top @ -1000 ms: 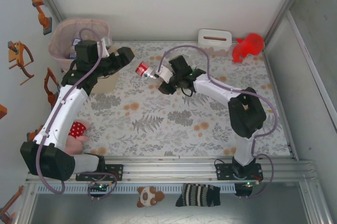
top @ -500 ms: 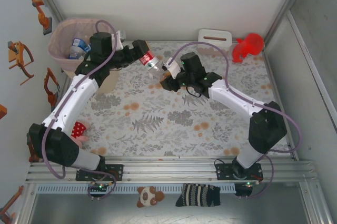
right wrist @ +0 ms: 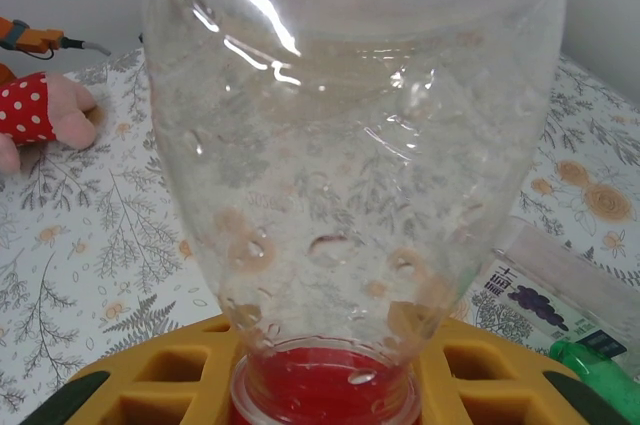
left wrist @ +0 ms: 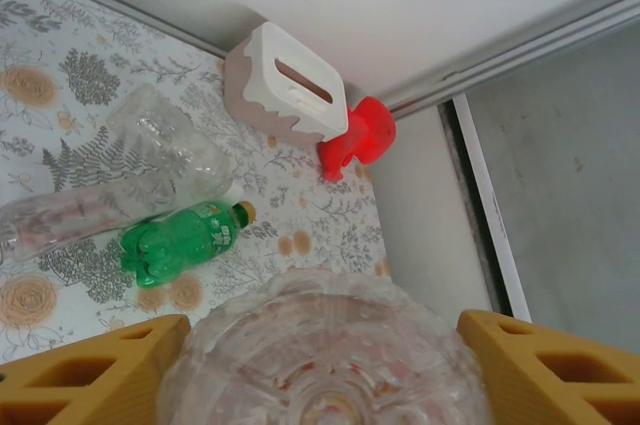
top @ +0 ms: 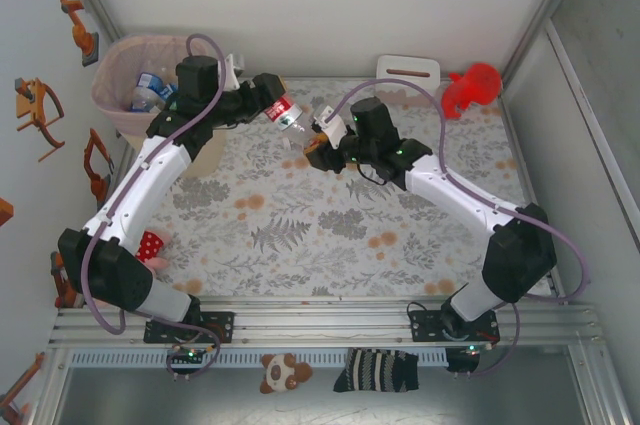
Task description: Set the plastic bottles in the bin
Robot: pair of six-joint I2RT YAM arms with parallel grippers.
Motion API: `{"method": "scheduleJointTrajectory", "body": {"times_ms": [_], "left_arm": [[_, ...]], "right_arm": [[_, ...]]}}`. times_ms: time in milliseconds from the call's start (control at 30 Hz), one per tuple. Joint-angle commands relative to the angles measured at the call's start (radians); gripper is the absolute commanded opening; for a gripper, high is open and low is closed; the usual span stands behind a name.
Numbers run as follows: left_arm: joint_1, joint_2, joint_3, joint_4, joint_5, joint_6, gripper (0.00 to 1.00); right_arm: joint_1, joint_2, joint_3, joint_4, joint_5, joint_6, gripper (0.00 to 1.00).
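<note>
A clear bottle with a red label [top: 281, 111] hangs in the air between my two grippers, just right of the bin [top: 110, 55]. My left gripper [top: 268, 97] is closing on its base [left wrist: 320, 355], with a yellow finger on each side. My right gripper [top: 312, 135] is shut on the red cap [right wrist: 325, 385], and the clear body [right wrist: 350, 145] rises away from the fingers. The beige bin with its pink liner stands at the back left and holds other bottles [top: 150, 90]. A green bottle [left wrist: 185, 240] and two clear bottles [left wrist: 165, 145] lie on the floral cloth.
A white tissue box [top: 407, 72] and a red toy figure [top: 472, 87] stand against the back wall. A polka-dot plush [top: 148, 245] lies by the left arm's base. Walls close in the back and both sides. The floral cloth [top: 330, 225] covers the table.
My left arm moved from beside the bin a little to the right, reached the bottle and began to close on its base. My right arm carried the bottle up.
</note>
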Motion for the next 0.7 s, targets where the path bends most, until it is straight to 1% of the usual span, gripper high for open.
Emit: {"method": "scheduleJointTrajectory", "body": {"times_ms": [0,67,167,200,300,367,400,467,567,667], "left_arm": [[-0.004,-0.023,0.022,0.011,0.013,-0.016,0.63],[-0.006,-0.031,0.021,0.012,0.010,-0.015,0.59],[-0.006,-0.043,0.021,0.018,0.004,-0.009,0.52],[-0.005,-0.048,0.021,0.021,-0.001,-0.007,0.51],[-0.005,-0.058,0.028,0.016,-0.021,0.014,0.51],[-0.003,-0.064,0.045,-0.008,-0.051,0.044,0.51],[-0.002,-0.067,0.061,-0.028,-0.068,0.065,0.51],[0.002,-0.065,0.094,-0.069,-0.098,0.108,0.50],[0.015,-0.059,0.155,-0.137,-0.149,0.177,0.50],[0.049,-0.048,0.225,-0.210,-0.198,0.247,0.50]], "right_arm": [[0.003,-0.030,0.007,0.038,0.015,-0.008,0.16],[0.003,-0.030,0.013,0.035,0.016,-0.009,0.18],[0.003,-0.034,0.020,0.029,0.017,-0.002,0.24],[0.002,-0.036,0.024,0.028,0.019,0.004,0.28],[0.003,-0.045,0.028,0.025,0.026,0.018,0.44],[0.002,-0.054,0.030,0.019,0.034,0.025,0.52],[0.002,-0.059,0.030,0.010,0.038,0.026,0.64],[0.003,-0.075,0.028,-0.003,0.047,0.030,0.73],[0.003,-0.104,0.018,-0.017,0.054,0.032,0.74],[0.003,-0.135,0.006,-0.033,0.067,0.034,0.74]]}}
